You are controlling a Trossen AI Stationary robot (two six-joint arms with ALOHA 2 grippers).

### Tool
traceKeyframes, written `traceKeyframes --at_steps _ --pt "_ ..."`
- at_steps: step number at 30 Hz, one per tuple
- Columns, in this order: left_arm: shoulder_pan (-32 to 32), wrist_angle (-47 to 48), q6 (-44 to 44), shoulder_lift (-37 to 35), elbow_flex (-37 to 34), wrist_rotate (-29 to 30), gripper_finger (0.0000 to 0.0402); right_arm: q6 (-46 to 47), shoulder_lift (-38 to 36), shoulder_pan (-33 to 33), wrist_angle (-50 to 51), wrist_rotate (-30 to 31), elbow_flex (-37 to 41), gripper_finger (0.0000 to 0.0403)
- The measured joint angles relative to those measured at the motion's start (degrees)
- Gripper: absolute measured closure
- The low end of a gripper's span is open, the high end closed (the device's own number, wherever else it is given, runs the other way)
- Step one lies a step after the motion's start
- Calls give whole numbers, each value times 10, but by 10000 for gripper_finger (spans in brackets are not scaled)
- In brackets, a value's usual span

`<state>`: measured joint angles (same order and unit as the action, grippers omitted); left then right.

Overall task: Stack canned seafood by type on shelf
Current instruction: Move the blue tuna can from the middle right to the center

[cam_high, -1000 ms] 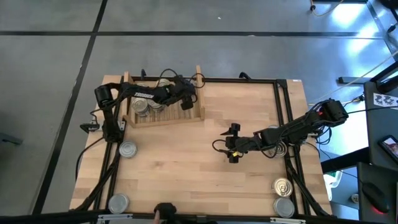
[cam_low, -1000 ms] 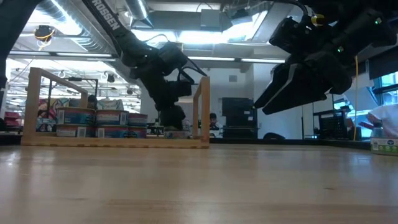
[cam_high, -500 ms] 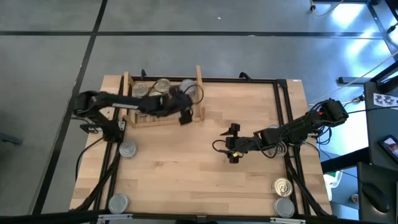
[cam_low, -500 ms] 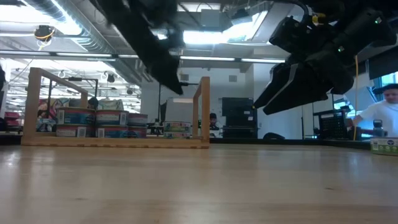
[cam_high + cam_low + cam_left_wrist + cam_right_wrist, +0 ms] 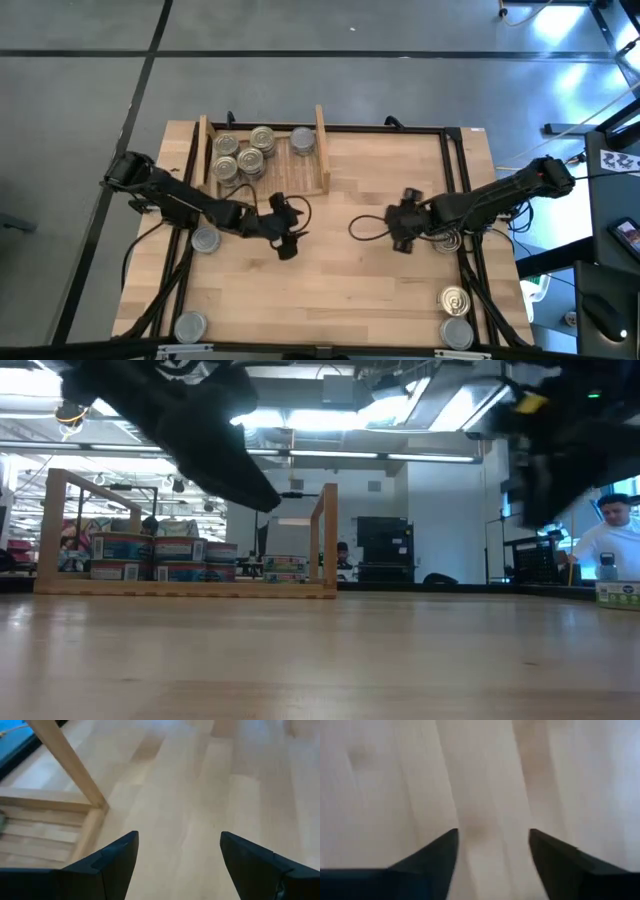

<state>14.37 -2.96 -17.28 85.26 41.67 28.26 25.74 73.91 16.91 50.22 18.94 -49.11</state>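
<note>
The cans [image 5: 240, 153] are seen on the shelf [image 5: 322, 150] at the upper left of the high view; more lie along the table [image 5: 340, 280] edges. The left gripper [image 5: 287, 243], empty, is spread at centre-left. The right gripper [image 5: 400, 232], centre-right, is spread over bare wood.

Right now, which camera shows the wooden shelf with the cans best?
The high view: it looks straight down on the whole shelf and every can top inside. The low view shows it side-on, with both side boards and the can labels, partly behind an arm. The left wrist view catches only one corner of the shelf. The right wrist view shows none of it.
</note>
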Motion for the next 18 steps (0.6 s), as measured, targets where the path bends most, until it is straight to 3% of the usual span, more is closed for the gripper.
traceKeyframes --at_steps 6,12,15,18 --pt "18 -52 -37 13 -29 1 123 162 -33 0 199 -143 11 282" --pt "19 -67 -40 24 -31 1 123 211 -33 0 238 -219 48 377" --pt "19 -66 -40 25 -32 1 123 230 -33 0 238 -241 64 397" --pt "19 -67 -38 25 -31 1 123 251 -33 0 250 -251 79 387"
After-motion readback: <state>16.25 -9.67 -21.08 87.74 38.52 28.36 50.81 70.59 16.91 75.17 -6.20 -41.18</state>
